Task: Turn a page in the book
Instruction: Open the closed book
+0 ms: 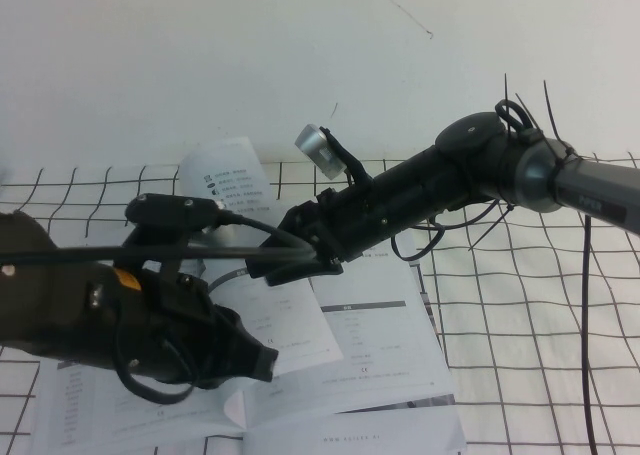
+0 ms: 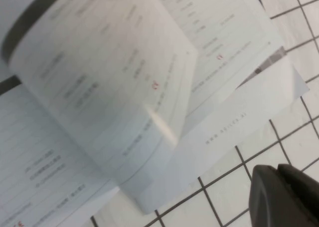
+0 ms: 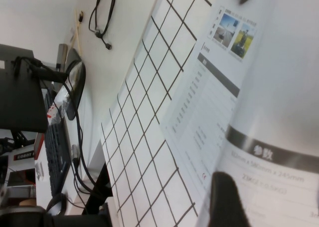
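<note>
**Page lifted and arched over the open book, right gripper at its edge**

I see the book [image 1: 380,360] lying open on the table [image 1: 540,305], near the middle of the near edge. The table is covered with a white cloth bearing a dark grid pattern.

One page [image 1: 232,180] stands raised above the spread and curls over toward the left edge of the table. In the left wrist view the same page [image 2: 109,87] forms a broad arch above the flat leaves, with its printed upper side facing the camera. Printed tables, a grey band and small vehicle photos are visible on the exposed leaves in the right wrist view.

The right gripper [image 1: 290,260] reaches in from the right edge of the table and sits over the book's centre, at the lower part of the raised page. A dark finger [image 3: 227,199] shows against the page surface in the right wrist view. Its fingers are open, not closed on the page.

The left gripper [image 1: 262,360] is positioned over the left half of the book, near the near edge of the table. Only one dark fingertip [image 2: 286,194] appears in the left wrist view, above bare grid cloth, clear of the paper. Its fingers are shut.

No containers are in view.
</note>
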{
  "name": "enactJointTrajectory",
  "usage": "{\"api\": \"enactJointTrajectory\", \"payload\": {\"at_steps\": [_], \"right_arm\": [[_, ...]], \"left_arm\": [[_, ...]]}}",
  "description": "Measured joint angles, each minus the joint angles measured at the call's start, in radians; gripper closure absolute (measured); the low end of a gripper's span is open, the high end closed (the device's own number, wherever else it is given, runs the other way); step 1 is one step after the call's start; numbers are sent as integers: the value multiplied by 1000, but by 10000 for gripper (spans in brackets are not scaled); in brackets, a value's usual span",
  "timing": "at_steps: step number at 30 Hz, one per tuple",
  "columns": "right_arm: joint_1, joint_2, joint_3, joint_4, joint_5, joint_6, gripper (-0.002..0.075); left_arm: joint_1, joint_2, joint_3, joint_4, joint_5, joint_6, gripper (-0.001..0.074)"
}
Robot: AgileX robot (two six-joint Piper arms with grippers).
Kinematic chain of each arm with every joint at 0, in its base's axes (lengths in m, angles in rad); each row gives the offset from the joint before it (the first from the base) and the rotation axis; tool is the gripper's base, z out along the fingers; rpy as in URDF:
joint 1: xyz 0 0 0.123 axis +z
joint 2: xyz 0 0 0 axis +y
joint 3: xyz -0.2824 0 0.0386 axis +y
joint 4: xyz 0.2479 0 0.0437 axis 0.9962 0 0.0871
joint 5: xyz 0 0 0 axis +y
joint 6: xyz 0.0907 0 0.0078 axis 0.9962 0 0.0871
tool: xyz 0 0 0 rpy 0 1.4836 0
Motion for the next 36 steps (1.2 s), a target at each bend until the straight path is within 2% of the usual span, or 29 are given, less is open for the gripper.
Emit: {"api": "enactJointTrajectory", "payload": {"at_steps": [5,15,23,28,36], "right_arm": [[0,0,0,0,0,0,340],[0,0,0,0,-2,0,340],[0,0,0,0,-2,0,340],[0,0,0,2,0,0,340],[0,0,0,2,0,0,340]], "left_arm": [[-93,23,0,85,-52,-85,738],[-224,90,0,311,-57,-280,738],[-339,151,0,631,-59,-575,738],[-356,167,0,714,-60,-659,738],[-362,203,0,731,-72,-673,738]]}}
